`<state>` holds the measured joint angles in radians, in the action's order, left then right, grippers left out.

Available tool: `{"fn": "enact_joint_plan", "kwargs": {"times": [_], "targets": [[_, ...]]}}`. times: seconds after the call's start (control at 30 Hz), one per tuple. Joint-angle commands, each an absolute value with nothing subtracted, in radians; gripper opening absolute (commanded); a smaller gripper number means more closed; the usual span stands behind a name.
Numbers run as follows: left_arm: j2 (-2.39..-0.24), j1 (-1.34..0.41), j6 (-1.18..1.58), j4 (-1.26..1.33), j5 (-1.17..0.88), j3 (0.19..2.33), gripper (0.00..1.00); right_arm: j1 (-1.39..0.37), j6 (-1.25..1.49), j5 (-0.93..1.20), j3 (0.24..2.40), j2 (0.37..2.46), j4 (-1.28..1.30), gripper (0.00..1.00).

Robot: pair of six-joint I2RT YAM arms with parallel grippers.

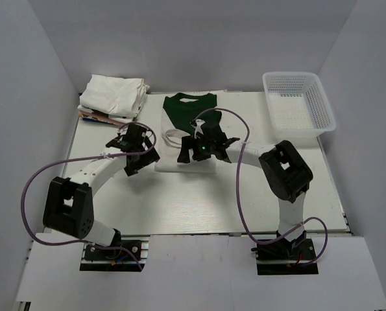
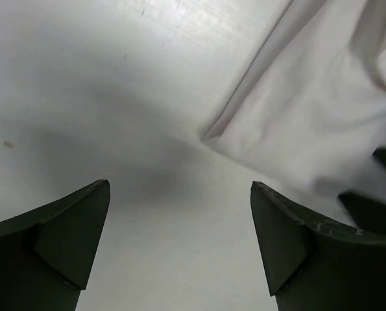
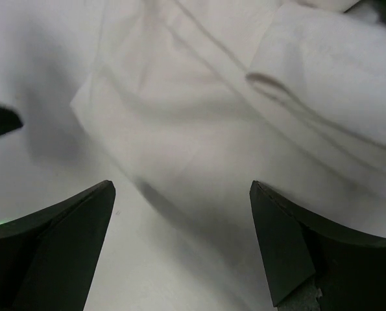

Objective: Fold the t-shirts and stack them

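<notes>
Left wrist view showed the left pincer point(image 2: 180, 188) wide and empty beside a corner of the white-collared t-shirt point(image 2: 309, 110). The right pincer point(image 3: 183, 186) gaped over its hem. Pinching both corners evenly seemed best. Folded t-shirts point(image 1: 113, 94) lay far-left on the counter point(image 1: 180, 207).

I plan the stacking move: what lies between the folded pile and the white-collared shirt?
Only bare table separates pile and shirt, per the top view.

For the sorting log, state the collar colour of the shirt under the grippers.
White, on the t-shirt; clearest in the top external view.
</notes>
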<state>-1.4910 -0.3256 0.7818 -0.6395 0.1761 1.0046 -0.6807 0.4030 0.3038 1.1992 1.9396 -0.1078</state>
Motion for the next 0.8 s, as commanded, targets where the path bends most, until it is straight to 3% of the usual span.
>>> {"fn": "enact_joint_plan", "kwargs": {"times": [0.0, 0.27, 0.47, 0.6, 0.77], "targets": [[-1.404, -0.334, 0.810, -0.588, 0.117, 0.919, 0.99, -0.673, 0.385, 0.224, 1.302, 1.986, -0.163, 0.90], [-1.362, -0.334, 0.808, -0.623, 0.115, 0.879, 0.99, -0.670, 0.403, 0.025, 1.408, 2.092, -0.276, 0.90], [-1.382, -0.324, 0.799, -0.646, 0.115, 0.888, 0.99, -0.652, 0.388, -0.320, 1.546, 2.177, -0.385, 0.90], [-1.407, -0.324, 0.790, -0.646, 0.126, 0.917, 0.99, -0.612, 0.400, -0.305, 1.751, 2.250, -0.243, 0.90], [-1.446, -0.324, 0.781, -0.591, 0.117, 0.927, 0.99, -0.603, 0.382, -0.204, 1.631, 2.083, -0.148, 0.90]]}}
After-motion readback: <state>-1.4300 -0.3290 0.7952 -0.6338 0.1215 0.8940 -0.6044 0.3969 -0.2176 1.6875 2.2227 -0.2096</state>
